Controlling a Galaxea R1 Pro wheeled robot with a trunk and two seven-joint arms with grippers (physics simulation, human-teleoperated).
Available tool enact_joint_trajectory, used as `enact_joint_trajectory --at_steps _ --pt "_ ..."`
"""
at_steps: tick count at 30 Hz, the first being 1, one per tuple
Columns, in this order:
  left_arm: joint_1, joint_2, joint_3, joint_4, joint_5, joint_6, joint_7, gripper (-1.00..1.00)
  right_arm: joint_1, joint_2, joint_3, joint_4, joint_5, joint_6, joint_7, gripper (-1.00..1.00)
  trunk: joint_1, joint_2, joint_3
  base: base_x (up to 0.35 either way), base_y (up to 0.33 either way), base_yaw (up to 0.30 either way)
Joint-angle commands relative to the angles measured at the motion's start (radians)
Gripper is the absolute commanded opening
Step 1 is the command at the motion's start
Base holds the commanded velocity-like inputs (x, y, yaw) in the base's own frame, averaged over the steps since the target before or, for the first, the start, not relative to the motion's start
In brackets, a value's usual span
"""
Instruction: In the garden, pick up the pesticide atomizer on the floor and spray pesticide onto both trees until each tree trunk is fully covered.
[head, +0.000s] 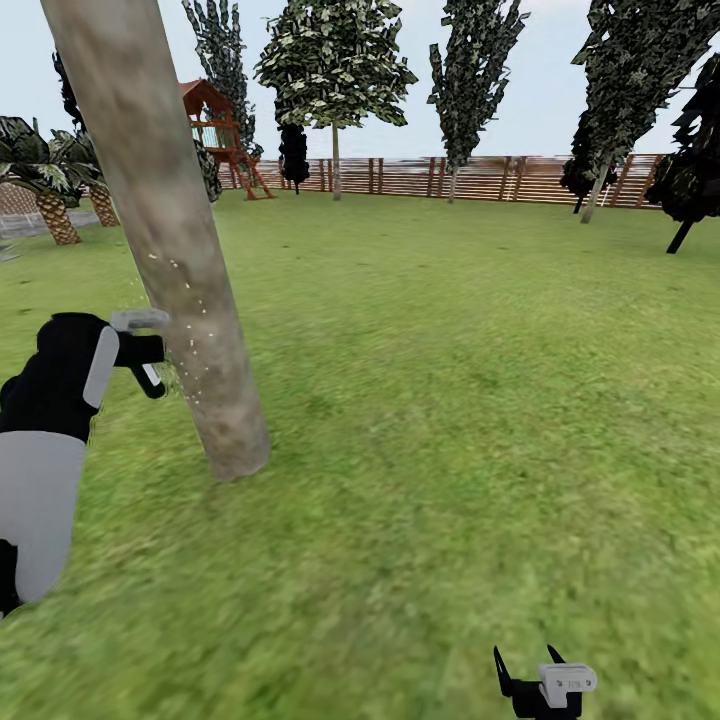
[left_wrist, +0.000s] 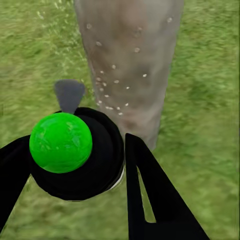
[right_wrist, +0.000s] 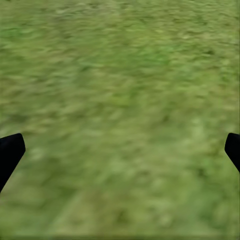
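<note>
Beside the near trunk, at the head view's left, the left gripper holds the atomizer with its pale trigger head toward the bark. From the left wrist camera the bottle sits clamped between the two black fingers, its round bright green end facing the lens and the grey nozzle aimed at the trunk just ahead. Pale specks dot the bark at nozzle height and a little above. The trunk leans and meets the grass near the arm; lawn runs open to its right and back to the slat fence. More trees stand along that fence, and a play tower far left. Low at the head view's bottom edge, the right gripper hangs over bare grass, its fingertips spread wide.
</note>
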Motion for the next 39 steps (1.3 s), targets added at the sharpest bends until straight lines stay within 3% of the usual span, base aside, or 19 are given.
enact_joint_trajectory --at_steps 1,3,6,8,21,23,26,27,28,32,36,39 --pt "-0.002 0.003 0.0 0.0 0.004 0.0 0.0 -1.0 0.0 0.0 0.0 0.0 0.0 0.0 0.0 1.0 0.0 0.0 0.0 0.0 0.0 0.0" --pt "-0.005 0.002 -0.001 -0.001 0.008 0.0 -0.001 -1.0 0.0 0.0 0.0 0.0 0.0 0.0 0.0 1.0 0.0 0.0 0.0 0.0 0.0 0.0" --pt "0.004 -0.02 -0.009 0.016 0.007 -0.001 -0.001 -1.0 0.0 0.0 0.0 -0.001 0.0 0.0 0.0 1.0 0.0 0.0 0.0 0.0 0.0 0.0" --pt "0.008 -0.019 -0.008 0.058 0.007 -0.015 -0.004 -1.0 0.0 0.0 0.0 0.0 0.0 0.0 0.0 1.0 0.0 0.0 0.0 0.0 0.0 0.0" --pt "-0.005 -0.006 -0.008 0.036 -0.004 -0.005 -0.002 -1.0 0.0 0.0 0.0 -0.001 0.0 0.0 0.0 1.0 0.0 0.0 0.0 0.044 0.005 0.0" --pt "0.008 0.006 -0.011 0.035 -0.005 -0.011 0.0 -1.0 0.0 0.0 0.0 -0.001 0.0 0.0 0.0 1.0 0.0 0.0 0.0 0.0 0.0 0.0" --pt "0.072 0.007 -0.013 0.034 -0.004 -0.017 0.006 -1.0 0.0 0.0 0.0 0.0 0.0 0.0 0.0 1.0 0.0 0.0 0.0 0.0 0.0 0.0" --pt "0.157 0.006 -0.011 0.018 -0.003 -0.027 0.009 -1.0 0.0 0.0 0.0 0.0 0.0 0.0 0.0 1.0 0.0 0.0 0.0 0.0 0.0 0.0" --pt "0.237 0.001 -0.007 0.009 -0.002 -0.093 0.011 -1.0 0.0 0.0 0.0 0.0 0.001 0.0 0.0 1.0 0.0 0.0 0.0 0.0 0.0 0.0" --pt "0.373 -0.017 -0.006 0.011 0.007 -0.236 0.015 -1.0 0.0 0.0 0.0 0.0 0.001 -0.001 0.0 1.0 0.0 0.0 0.0 0.0 0.0 0.0" --pt "0.44 -0.039 -0.002 0.009 0.006 -0.263 0.015 -1.0 0.0 0.0 0.0 0.0 0.002 -0.002 0.0 1.0 0.0 0.0 0.0 0.0 0.0 0.0" --pt "0.497 -0.069 0.001 0.022 0.004 -0.374 0.026 -1.0 0.0 0.0 0.0 0.0 0.002 -0.002 0.0 1.0 0.0 0.0 0.0 0.0 -0.126 0.0"
